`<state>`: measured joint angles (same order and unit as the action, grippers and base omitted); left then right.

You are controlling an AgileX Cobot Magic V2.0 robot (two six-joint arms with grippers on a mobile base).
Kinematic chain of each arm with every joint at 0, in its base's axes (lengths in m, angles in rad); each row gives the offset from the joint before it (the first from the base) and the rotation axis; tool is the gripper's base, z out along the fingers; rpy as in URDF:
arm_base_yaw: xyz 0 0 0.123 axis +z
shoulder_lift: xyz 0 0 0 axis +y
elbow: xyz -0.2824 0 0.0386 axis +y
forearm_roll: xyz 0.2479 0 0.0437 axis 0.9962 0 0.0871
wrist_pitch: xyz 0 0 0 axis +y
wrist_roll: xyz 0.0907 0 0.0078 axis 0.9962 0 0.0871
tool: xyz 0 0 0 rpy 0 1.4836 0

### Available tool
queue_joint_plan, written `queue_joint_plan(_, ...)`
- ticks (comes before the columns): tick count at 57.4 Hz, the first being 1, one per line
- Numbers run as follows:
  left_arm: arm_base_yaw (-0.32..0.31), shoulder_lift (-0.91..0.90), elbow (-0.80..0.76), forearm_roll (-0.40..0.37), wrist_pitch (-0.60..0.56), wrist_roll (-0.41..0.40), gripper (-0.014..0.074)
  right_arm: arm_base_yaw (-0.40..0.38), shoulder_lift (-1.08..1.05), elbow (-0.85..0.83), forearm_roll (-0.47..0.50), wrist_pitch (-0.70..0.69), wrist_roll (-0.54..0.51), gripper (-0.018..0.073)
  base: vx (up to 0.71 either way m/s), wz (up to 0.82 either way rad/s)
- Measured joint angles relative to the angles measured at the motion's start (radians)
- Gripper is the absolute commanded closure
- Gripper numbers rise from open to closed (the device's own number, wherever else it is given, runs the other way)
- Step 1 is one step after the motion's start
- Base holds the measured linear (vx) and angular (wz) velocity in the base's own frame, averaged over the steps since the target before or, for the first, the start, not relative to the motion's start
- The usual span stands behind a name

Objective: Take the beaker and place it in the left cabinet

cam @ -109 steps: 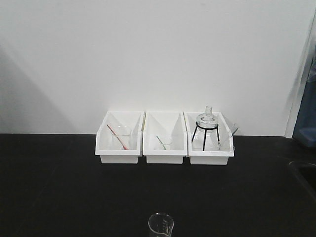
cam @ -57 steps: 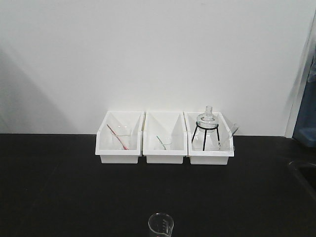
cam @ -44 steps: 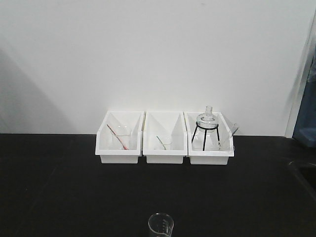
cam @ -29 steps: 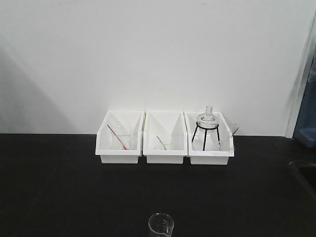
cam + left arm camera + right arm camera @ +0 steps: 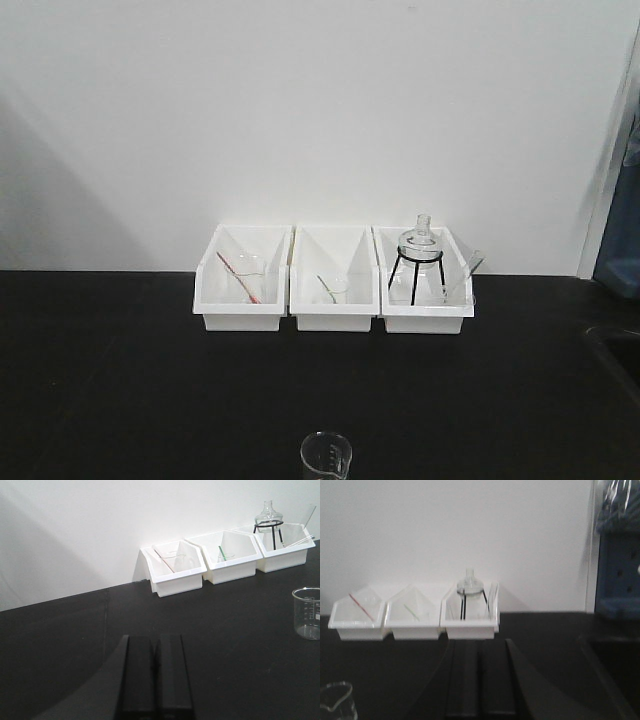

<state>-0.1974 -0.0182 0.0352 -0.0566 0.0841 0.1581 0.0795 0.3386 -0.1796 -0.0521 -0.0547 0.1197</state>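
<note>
Left wrist view puts the beaker (image 5: 306,612) ahead of the left gripper (image 5: 156,639) and well off to the right of its fingers. It stands upright on the black tabletop (image 5: 75,630), long axis vertical, mouth up. Those fingers are pressed together, with only a seam between them and nothing held. The right gripper (image 5: 479,644) is closed up the same way. From its fingers the beaker lies far to the left and back beside their roots, blurred at the picture's corner.

Since the beaker lies forward of the left fingers, that arm looks better placed, though its fingers must part first.

By count there is one beaker loose on the tabletop, three white bins (image 5: 333,322) far beyond both sets of fingers, one round flask (image 5: 420,243), one red rod (image 5: 238,275) and one green rod (image 5: 326,288). The left bin is the left cabinet.
</note>
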Motion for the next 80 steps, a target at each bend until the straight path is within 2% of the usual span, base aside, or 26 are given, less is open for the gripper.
queue_joint_plan(13,0.0,0.0,0.0,0.0,0.0,0.0,0.0603,0.0,0.21,0.0,0.0,0.007,0.0,0.0449,0.0,0.0)
queue_joint_plan(23,0.0,0.0,0.0,0.0,0.0,0.0,0.0603,0.0,0.362,0.0,0.0,-0.04,0.0,0.0319,0.0,0.0)
queue_joint_plan(36,0.0,0.0,0.0,0.0,0.0,0.0,0.0603,0.0,0.514,0.0,0.0,-0.215,0.0,0.0078,0.0,0.0)
queue_joint_plan(47,0.0,0.0,0.0,0.0,0.0,0.0,0.0603,0.0,0.65,-0.002,-0.023,-0.407,0.0,-0.0044,0.0,0.0)
queue_joint_plan(53,0.0,0.0,0.0,0.0,0.0,0.0,0.0603,0.0,0.746,-0.002,-0.129,-0.481,0.011,-0.0074,0.0,0.0)
queue_joint_plan(67,0.0,0.0,0.0,0.0,0.0,0.0,0.0603,0.0,0.988,-0.032,-0.546,-0.747,0.1,-0.0079,0.0,0.0)
queue_joint_plan(72,0.0,0.0,0.0,0.0,0.0,0.0,0.0603,0.002,1.072,-0.068,-0.631,-0.823,0.115,-0.0079,0.0,0.0)
queue_joint_plan(80,0.0,0.0,0.0,0.0,0.0,0.0,0.0603,0.047,1.185,-0.133,-0.662,-0.846,0.127,-0.0079,0.0,0.0)
